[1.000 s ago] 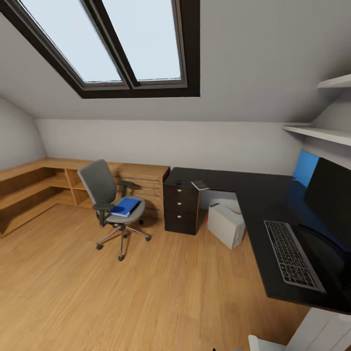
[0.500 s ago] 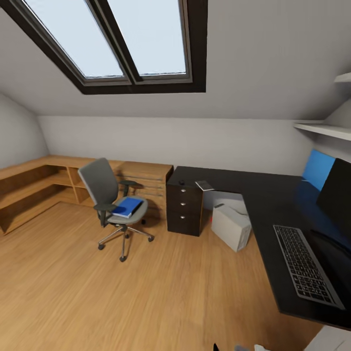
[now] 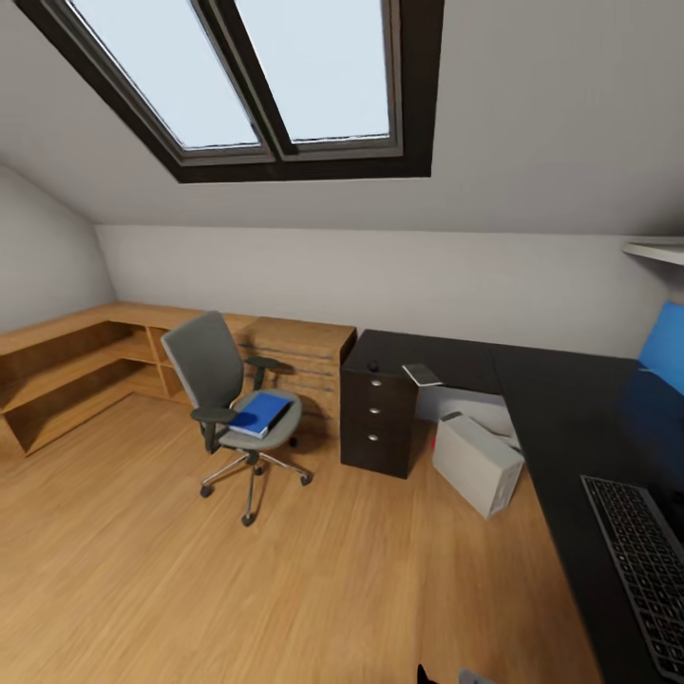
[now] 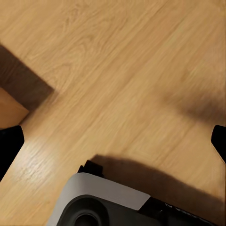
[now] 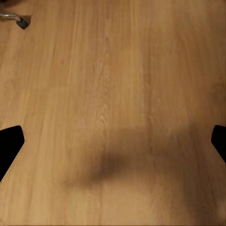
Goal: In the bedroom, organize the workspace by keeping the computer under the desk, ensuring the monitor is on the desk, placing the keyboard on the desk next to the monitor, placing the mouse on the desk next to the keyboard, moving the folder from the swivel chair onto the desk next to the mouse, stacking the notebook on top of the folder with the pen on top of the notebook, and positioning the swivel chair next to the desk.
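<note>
The grey swivel chair [image 3: 220,380] stands on the floor left of the black desk [image 3: 560,408], apart from it, with the blue folder [image 3: 259,414] lying on its seat. A small dark mouse [image 3: 372,366] and the thin notebook [image 3: 421,373] rest on the desk's left end. The grey computer [image 3: 477,463] sits on the floor under the desk. The keyboard [image 3: 646,570] lies at the desk's near right. Monitor and pen are out of view. My left gripper [image 4: 113,141] and right gripper [image 5: 113,143] hang open over bare floor.
A dark three-drawer unit [image 3: 378,423] holds up the desk's left end. Low light-wood shelving [image 3: 85,366] runs along the left and back walls. A blue panel [image 3: 665,347] leans at the far right. A chair caster [image 5: 20,20] and my grey base [image 4: 103,202] show over wide wooden floor.
The camera has turned left, so everything has slid right in the picture and the monitor has left it. Chair, folder, computer and keyboard have not moved.
</note>
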Tool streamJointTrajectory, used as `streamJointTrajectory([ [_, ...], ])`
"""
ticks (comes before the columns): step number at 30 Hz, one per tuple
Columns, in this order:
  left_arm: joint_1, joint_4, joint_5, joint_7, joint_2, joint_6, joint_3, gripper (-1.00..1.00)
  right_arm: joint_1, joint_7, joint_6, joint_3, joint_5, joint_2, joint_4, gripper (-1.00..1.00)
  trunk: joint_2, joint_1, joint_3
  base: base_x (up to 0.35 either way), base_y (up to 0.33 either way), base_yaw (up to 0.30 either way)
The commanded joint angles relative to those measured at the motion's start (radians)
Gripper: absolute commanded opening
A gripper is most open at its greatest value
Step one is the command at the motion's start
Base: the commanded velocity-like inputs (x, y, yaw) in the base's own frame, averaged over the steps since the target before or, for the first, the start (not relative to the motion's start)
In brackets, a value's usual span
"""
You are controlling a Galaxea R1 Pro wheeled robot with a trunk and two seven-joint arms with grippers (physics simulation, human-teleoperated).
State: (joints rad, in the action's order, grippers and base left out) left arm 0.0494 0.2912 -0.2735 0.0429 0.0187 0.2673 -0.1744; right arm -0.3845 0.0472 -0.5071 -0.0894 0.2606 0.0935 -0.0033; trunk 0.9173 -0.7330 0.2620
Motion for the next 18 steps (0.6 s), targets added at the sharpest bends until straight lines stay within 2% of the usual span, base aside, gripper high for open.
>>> streamJointTrajectory([
  [1, 0.001, -0.002, -0.01, 0.004, 0.0, 0.003, 0.0, 1.0, -0.001, 0.005, -0.004, -0.008, 0.002, 0.0, 0.001, 1.0, 0.001, -0.001, 0.001, 0.335, -0.066, 0.269],
  [11, 0.001, -0.003, -0.01, 0.005, 0.0, 0.003, 0.0, 1.0, -0.001, 0.004, -0.012, -0.009, 0.002, 0.0, 0.0, 1.0, 0.001, -0.001, 0.002, 0.334, -0.1, 0.274],
  [18, 0.001, -0.003, -0.01, 0.004, 0.0, 0.003, 0.0, 1.0, -0.001, 0.003, -0.089, -0.009, 0.003, 0.0, 0.005, 1.0, 0.001, -0.001, -0.002, 0.325, -0.133, 0.273],
])
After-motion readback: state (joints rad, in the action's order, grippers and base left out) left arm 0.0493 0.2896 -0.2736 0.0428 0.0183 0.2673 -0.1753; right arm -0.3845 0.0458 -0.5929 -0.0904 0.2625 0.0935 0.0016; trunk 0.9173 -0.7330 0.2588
